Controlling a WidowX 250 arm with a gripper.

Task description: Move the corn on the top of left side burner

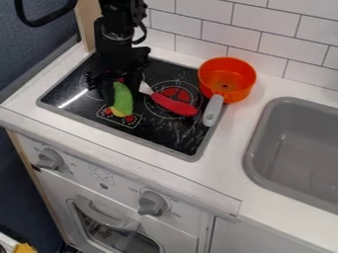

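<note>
Corn (123,99) at the front left of the black cooktop (168,134), at the pincer. Green husk uppermost in view, yellow end toward the front edge, over the printed control panel (119,119) between the two burner markings. Cannot tell whether it touches the glass.

Black gripper (122,95) hangs down over the cooktop's left part, at the husk end. Cannot tell how far open it is, nor whether it has hold of the corn.

Red-handled utensil (174,104) lies across the right burner (173,93), pale head toward the gripper. Orange saucepan (226,79) at the cooktop's right rear edge, grey handle (212,110) pointing forward.

Grey sink (300,143) set in the white counter (228,160) to the right. Two grey knobs (151,203) on the front panel, oven door (115,227) below. White tiled wall (231,34) behind.
</note>
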